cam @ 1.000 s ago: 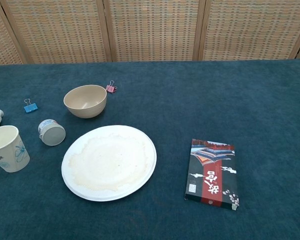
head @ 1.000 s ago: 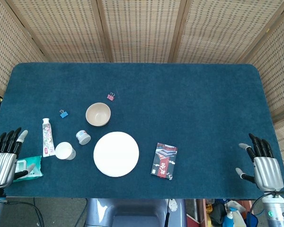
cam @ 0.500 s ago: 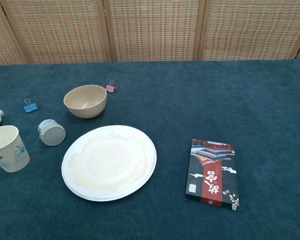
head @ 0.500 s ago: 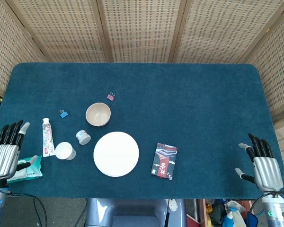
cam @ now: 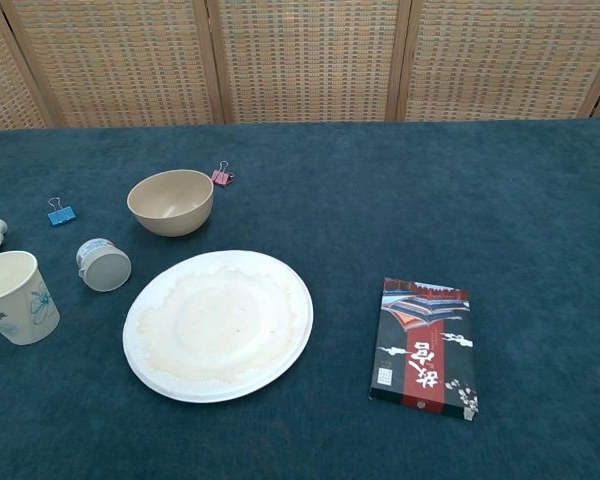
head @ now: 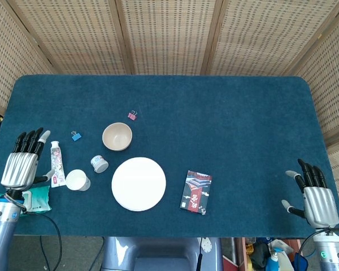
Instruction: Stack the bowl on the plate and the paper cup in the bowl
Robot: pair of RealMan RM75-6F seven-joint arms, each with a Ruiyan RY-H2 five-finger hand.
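the table point(head: 226, 124) has a dark blue cloth on it. the white plate point(head: 138, 183) lies flat near the front edge, a bit left of the middle. the tan bowl point(head: 117, 136) stands upright just behind the plate, toward the back edge, and it does not touch the plate. the paper cup point(head: 77, 180) stands upright to the left of the plate, mouth up, with nothing in it. so the bowl is not on the plate yet, and the cup is not in the bowl yet.

the left hand point(head: 24, 165) is near the left edge of the table, with its fingers spread out and pointing to the back. it holds nothing. it is near the cup but does not touch it. the right hand point(head: 315, 199) is at the front right corner, fingers spread apart too, holding nothing, far from all the things.

a small white tub point(head: 99, 164) lies on its side between the cup and the bowl. a tube point(head: 57, 164) lies flat just left of the cup. a blue clip point(head: 75, 136) lies to the left of the bowl and a pink clip point(head: 132, 116) lies behind it. a green pack point(head: 38, 199) sits at the front left corner. a dark box with red on it point(head: 196, 191) lies flat to the right of the plate.
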